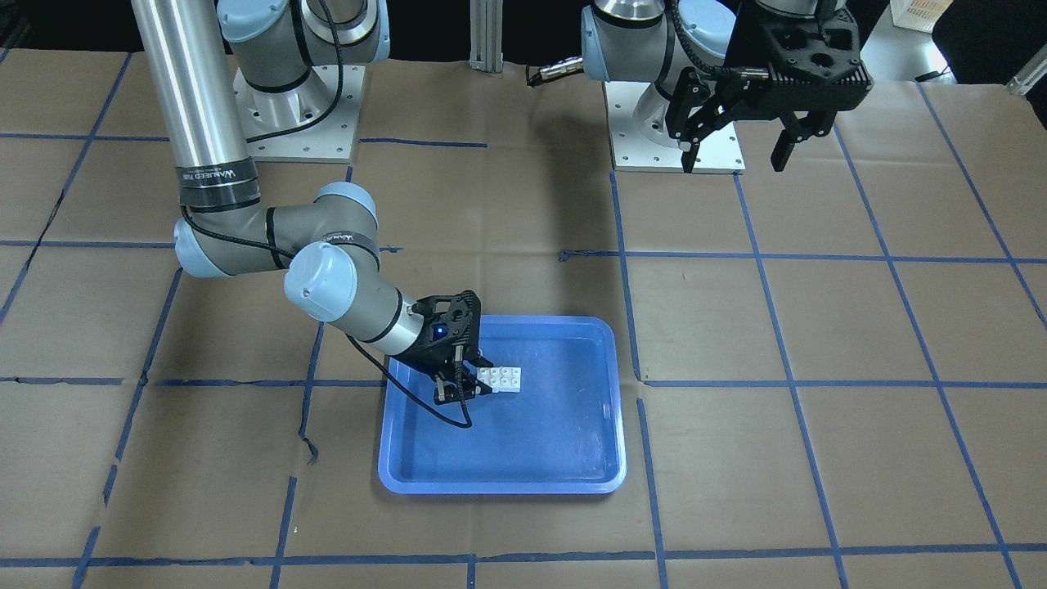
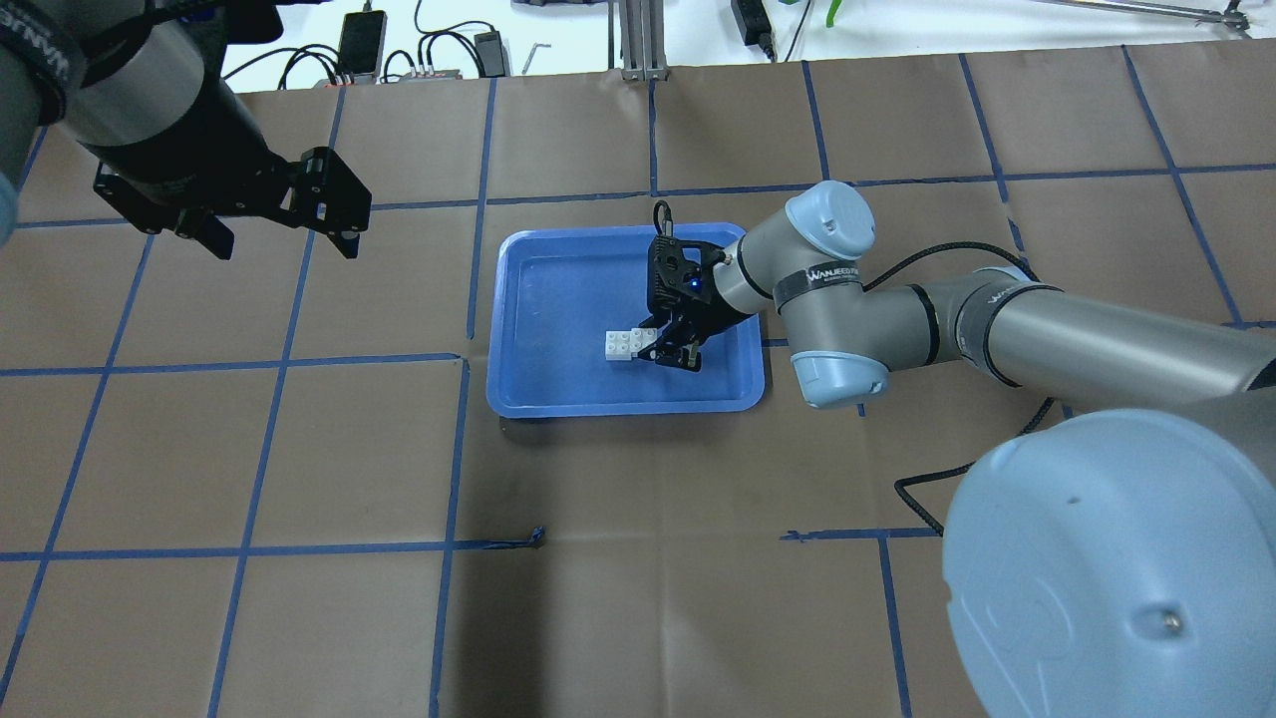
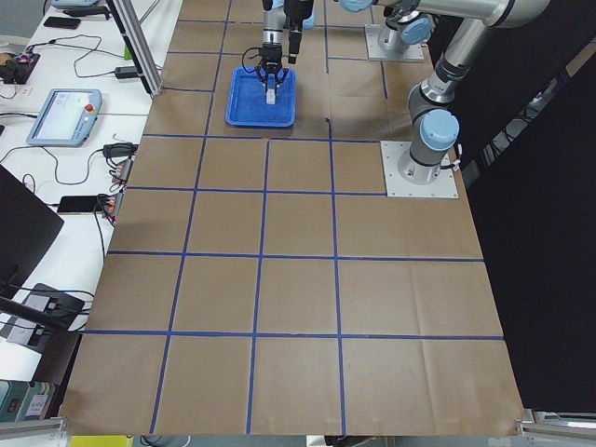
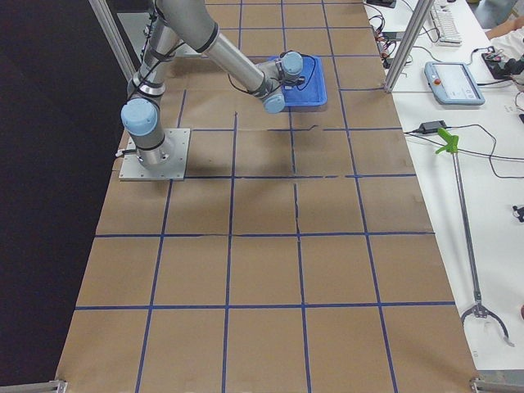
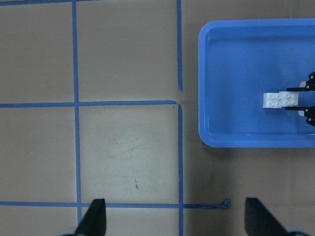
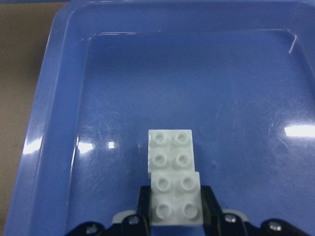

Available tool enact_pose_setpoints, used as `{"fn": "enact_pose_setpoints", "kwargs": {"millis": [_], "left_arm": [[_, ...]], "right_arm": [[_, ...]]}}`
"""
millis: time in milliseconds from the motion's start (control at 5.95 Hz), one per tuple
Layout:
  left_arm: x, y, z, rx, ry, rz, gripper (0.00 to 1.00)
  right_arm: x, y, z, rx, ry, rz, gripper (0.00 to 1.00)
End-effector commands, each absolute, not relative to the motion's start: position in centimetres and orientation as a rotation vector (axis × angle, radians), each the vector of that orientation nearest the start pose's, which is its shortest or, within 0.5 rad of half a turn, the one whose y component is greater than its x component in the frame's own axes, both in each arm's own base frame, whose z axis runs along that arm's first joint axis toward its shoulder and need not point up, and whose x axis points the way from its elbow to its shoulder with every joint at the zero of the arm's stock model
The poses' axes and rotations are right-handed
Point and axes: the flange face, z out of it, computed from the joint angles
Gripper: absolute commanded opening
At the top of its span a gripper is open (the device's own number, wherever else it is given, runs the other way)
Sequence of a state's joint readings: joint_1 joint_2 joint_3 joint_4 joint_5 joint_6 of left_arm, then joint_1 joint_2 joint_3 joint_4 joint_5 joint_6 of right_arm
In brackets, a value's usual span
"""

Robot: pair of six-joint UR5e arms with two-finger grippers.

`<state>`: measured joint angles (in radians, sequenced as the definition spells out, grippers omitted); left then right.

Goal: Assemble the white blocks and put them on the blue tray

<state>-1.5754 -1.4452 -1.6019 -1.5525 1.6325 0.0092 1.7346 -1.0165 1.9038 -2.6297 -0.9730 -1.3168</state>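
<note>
The white blocks (image 1: 501,379) are joined with an offset, the nearer one overlapping the other, and rest inside the blue tray (image 1: 499,487). My right gripper (image 1: 460,388) is low in the tray, its fingers closed on either side of the nearer block (image 6: 175,201). The overhead view shows the blocks (image 2: 628,344), the tray (image 2: 623,407) and the right gripper (image 2: 670,351). My left gripper (image 2: 279,234) is open and empty, raised well away on the left side. Its wrist view shows the blocks (image 5: 280,100) in the tray (image 5: 256,142).
The table is covered in brown paper with blue tape grid lines (image 2: 464,359). The arm bases (image 1: 303,106) stand at the robot's side. A tablet (image 3: 65,114) and cables lie beyond the table's far edge.
</note>
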Motion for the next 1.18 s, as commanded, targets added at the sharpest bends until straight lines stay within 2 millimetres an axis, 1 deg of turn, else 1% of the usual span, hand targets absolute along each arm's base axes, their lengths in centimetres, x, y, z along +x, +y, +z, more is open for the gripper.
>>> {"fn": "enact_pose_setpoints", "kwargs": {"millis": [0, 504, 840, 1008], "left_arm": [[-12.93, -44.68, 53.39, 0.016, 3.075, -0.175, 0.99], [-12.89, -44.68, 53.39, 0.016, 3.072, -0.174, 0.99], [-12.95, -44.66, 53.39, 0.015, 3.071, -0.174, 0.99], [-12.88, -44.63, 53.46, 0.013, 3.07, -0.177, 0.99]], "right_arm": [[28.19, -54.48, 15.46, -1.832, 1.928, -0.628, 0.26], [28.21, -54.47, 15.56, -1.832, 1.927, -0.63, 0.27], [28.22, -54.49, 15.51, -1.83, 1.927, -0.632, 0.49], [28.22, -54.49, 15.51, -1.83, 1.927, -0.632, 0.5]]}}
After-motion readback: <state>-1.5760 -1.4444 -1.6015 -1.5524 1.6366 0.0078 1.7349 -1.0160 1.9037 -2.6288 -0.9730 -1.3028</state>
